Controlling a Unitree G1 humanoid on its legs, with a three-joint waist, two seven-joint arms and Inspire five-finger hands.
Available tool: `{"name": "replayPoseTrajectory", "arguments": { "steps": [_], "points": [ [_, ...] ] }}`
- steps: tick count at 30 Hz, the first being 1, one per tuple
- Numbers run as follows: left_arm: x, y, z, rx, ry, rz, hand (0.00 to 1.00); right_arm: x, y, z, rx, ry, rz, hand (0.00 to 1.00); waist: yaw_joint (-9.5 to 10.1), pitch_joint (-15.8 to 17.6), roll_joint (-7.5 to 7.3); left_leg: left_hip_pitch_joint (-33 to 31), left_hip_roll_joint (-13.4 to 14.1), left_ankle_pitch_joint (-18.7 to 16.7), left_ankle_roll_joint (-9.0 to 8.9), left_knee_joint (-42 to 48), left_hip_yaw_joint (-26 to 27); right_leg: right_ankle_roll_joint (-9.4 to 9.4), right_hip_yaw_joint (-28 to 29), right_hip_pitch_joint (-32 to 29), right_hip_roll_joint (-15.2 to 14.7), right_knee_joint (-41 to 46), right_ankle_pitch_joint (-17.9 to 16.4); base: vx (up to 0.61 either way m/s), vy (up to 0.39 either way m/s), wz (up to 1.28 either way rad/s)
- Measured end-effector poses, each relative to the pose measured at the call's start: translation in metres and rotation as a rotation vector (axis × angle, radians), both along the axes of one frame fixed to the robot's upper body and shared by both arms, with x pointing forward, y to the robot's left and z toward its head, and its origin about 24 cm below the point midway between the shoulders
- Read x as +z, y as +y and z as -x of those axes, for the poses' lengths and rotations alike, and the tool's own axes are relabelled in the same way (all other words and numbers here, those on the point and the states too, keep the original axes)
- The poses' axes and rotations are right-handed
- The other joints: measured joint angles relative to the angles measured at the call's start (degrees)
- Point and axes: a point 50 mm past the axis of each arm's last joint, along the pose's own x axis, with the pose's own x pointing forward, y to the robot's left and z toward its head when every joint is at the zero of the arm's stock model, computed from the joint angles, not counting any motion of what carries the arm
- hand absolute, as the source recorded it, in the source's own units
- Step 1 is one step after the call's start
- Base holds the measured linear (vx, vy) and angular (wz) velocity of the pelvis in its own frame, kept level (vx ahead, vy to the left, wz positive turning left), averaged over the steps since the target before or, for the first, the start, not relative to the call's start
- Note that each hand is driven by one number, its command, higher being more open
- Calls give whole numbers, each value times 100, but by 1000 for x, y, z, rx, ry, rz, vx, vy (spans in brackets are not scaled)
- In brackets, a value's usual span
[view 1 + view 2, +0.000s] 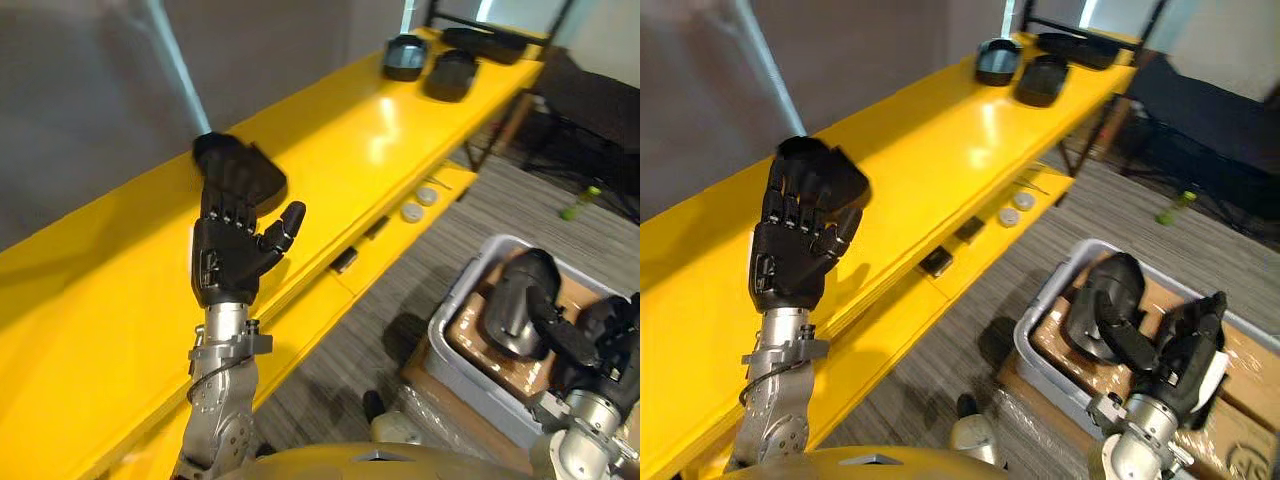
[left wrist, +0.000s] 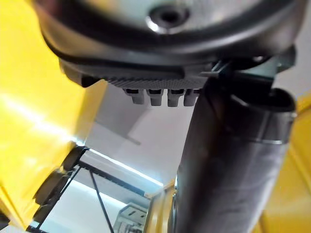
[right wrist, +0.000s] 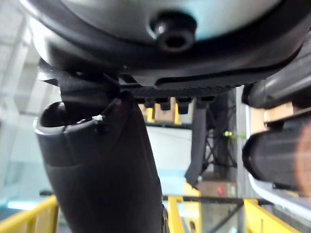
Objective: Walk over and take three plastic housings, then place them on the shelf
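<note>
Fingers [image 1: 1127, 342] of right hand [image 1: 1185, 355] spread near housing [image 1: 1108, 288] at bin [image 1: 1040, 332]; left hand [image 1: 232, 255] touches another housing [image 1: 245, 170].

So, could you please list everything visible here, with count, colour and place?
shelf: one, yellow, two levels
far housings: about three, black, top level, far end
near housing: one, black, top level, near end
bin: one, grey, on the floor, right
cardboard: one, brown, inside the bin
bin housings: two, black, in the bin
discs: two, pale, lower level
dark items: two, black, lower level
bottle: one, green, floor, far right
left hand: one, dark, at the near housing
right hand: one, dark, at the bin housings
</note>
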Motion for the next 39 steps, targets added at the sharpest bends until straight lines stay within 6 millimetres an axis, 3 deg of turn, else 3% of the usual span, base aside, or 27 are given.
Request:
{"name": "replayPoseTrajectory", "arguments": {
  "steps": [4,6,8,10,11,12,15,18,19,20,21,22,23,24,25,27,30,31,32,33,34,35,36,37,38,39],
  "points": [
    [2,0,-9,60,16,8,100,5,-1,-3,4,-6,50,100,-80,2,19,-67,130,-79,-22,138,75,-17,0,-46,105,-61,34,32,-53,-11],
    [3,1,-11,80,15,0,100,10,-1,-11,16,-54,52,100,-37,13,35,-352,233,-330,52,717,-226,-92,-65,-65,107,-39,65,27,-40,15],
    [5,8,-12,140,11,-16,100,24,4,-37,112,-151,55,100,266,130,230,-769,282,-1057,241,1652,-1577,-165,180,-81,221,-29,118,-4,21,-45],
    [6,24,-7,214,12,-31,100,36,18,-65,243,-216,72,100,541,289,390,-801,120,-1560,218,2078,-2435,-172,511,-34,311,-18,131,-51,170,-97],
    [7,35,1,254,10,-37,100,37,30,-77,316,-234,58,100,642,283,491,-802,46,-1764,222,2238,-2741,-163,656,-54,362,82,105,-71,243,-79],
    [9,38,4,261,0,-45,100,37,35,-80,335,-235,45,100,669,289,499,-813,31,-1842,232,2328,-2758,-143,689,-79,363,163,63,-47,180,-31],
    [22,44,14,252,-90,-69,100,19,50,-80,354,-222,-124,100,834,338,444,-982,-168,-1951,274,2625,-2861,-13,726,-363,250,669,-159,-71,158,6],
    [30,40,17,202,-151,-98,100,-8,63,-62,291,-175,-306,100,820,586,224,-986,-319,-1968,357,2814,-2805,61,730,-400,115,788,-110,-67,122,-18],
    [29,38,19,177,-149,-108,100,-15,67,-54,295,-152,-337,100,812,682,134,-956,-354,-2009,407,2889,-2676,149,662,-398,76,769,-28,-66,112,-52],
    [27,38,20,166,-143,-113,100,-17,69,-51,307,-144,-348,100,825,780,103,-881,-352,-2029,444,2907,-2581,145,549,-380,67,767,63,-108,84,-83],
    [23,38,23,155,-120,-116,100,-18,74,-50,350,-152,-378,100,819,958,90,-764,-298,-2046,505,2933,-2370,49,179,-376,102,698,399,-213,27,-111],
    [20,39,24,149,-105,-116,100,-15,78,-56,399,-174,-382,100,857,1019,200,-801,-121,-2018,576,2914,-2090,-15,-196,-446,94,608,601,-243,8,-113],
    [20,39,23,144,-102,-108,100,-13,81,-59,421,-185,-379,100,880,1031,195,-806,-117,-1989,616,2911,-1990,-186,-483,-572,42,1050,292,-265,-3,-101],
    [19,39,23,124,-99,-90,100,-8,89,-72,492,-202,-363,100,917,1011,163,-793,-82,-1912,659,2860,-1801,-484,-1050,-764,-164,2109,-398,-208,7,-72],
    [19,38,22,97,-107,-68,100,-3,102,-89,574,-201,-320,100,981,1015,199,-789,9,-1842,669,2856,-1671,-635,-1439,-798,-422,2977,-854,-204,-17,-62],
    [19,34,19,58,-110,-55,100,-1,123,-115,668,-178,-262,100,1099,1005,255,-815,256,-1727,557,2870,-1592,-746,-1732,-623,-821,3814,-1166,-141,-119,-43],
    [20,27,15,-1,-122,-15,100,-5,148,-128,701,-152,-286,100,1397,932,284,-1040,623,-1538,302,2868,-1612,-749,-1722,-228,-1392,4018,-1167,-117,-263,-29],
    [19,26,14,-26,-121,26,100,-5,152,-126,701,-136,-232,100,1455,913,245,-1142,756,-1456,156,2875,-1623,-707,-1594,-115,-1596,3820,-1135,-102,-400,-37],
    [15,26,14,-39,-109,51,100,-8,153,-122,700,-106,-169,100,1435,876,181,-1222,897,-1325,-75,2906,-1623,-523,-1460,-31,-1701,3427,-1021,-115,-538,-41],
    [13,26,13,-49,-98,61,100,-11,151,-118,698,-83,-149,100,1407,853,139,-1252,995,-1275,-171,2938,-1617,-336,-1398,60,-1712,3099,-903,-92,-500,-27],
    [7,23,11,-75,-76,56,100,-16,148,-110,688,-41,-143,100,1277,788,58,-1345,1136,-1155,-390,2992,-1733,443,-1390,289,-1601,2609,-1044,-68,-562,-18],
    [-1,14,9,-120,-44,68,100,-24,136,-101,667,18,-133,100,1202,705,99,-1380,1330,-954,-552,2812,-1873,685,-1522,363,-1354,2471,-1556,-36,-467,-17],
    [-4,9,9,-143,-27,80,100,-28,129,-97,654,47,-121,100,1146,671,139,-1395,1425,-838,-541,2681,-1981,680,-1585,348,-1227,2448,-1752,-11,-575,-18],
    [-8,-5,8,-210,2,109,100,-35,112,-90,633,104,-89,100,992,644,245,-1434,1602,-530,-399,2456,-2191,546,-1702,304,-971,2452,-1973,-12,-611,-10],
    [-11,-20,7,-303,27,138,100,-39,91,-82,579,154,-60,100,817,638,299,-1471,1721,-103,40,2321,-2303,430,-1747,277,-766,2464,-2027,-16,-572,-4],
    [-12,-26,8,-345,29,152,100,-40,83,-79,551,164,-52,100,739,648,269,-1498,1735,121,271,2318,-2302,366,-1745,274,-724,2457,-2045,-37,-463,-22]
  ]
}}
